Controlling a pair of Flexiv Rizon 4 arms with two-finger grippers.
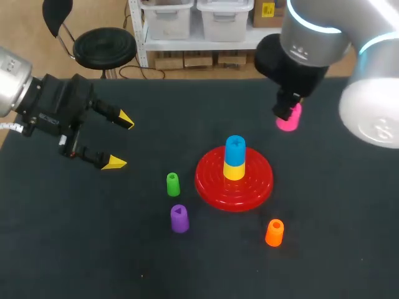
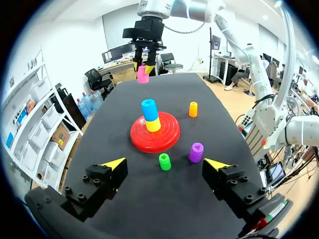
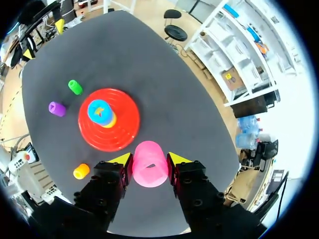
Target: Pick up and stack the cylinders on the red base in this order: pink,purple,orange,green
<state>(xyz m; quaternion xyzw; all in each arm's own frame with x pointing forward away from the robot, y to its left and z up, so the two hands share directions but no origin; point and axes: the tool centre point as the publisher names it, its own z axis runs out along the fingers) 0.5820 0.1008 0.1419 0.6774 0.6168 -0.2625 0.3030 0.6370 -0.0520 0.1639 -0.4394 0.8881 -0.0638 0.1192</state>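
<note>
The right jaws grip the small pink plastic cylinder [image 1: 291,119], seemingly lifted, at one o'clock from the red ridged base [image 1: 212,182], next needing carriage over its blue-topped stack [image 1: 235,149]; left jaws gape empty.

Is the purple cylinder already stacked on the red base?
No, the purple cylinder sits on the table, apart from the red base.

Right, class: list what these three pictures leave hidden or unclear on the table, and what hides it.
1. Right wrist view: the right claw and pink cylinder cover the table beneath, so whether the cylinder is lifted cannot be told.
2. Head view: that claw's yellow tips, hidden behind its own wrist.
3. All views: the red base middle, covered by the yellow cylinder and blue cylinder.
</note>
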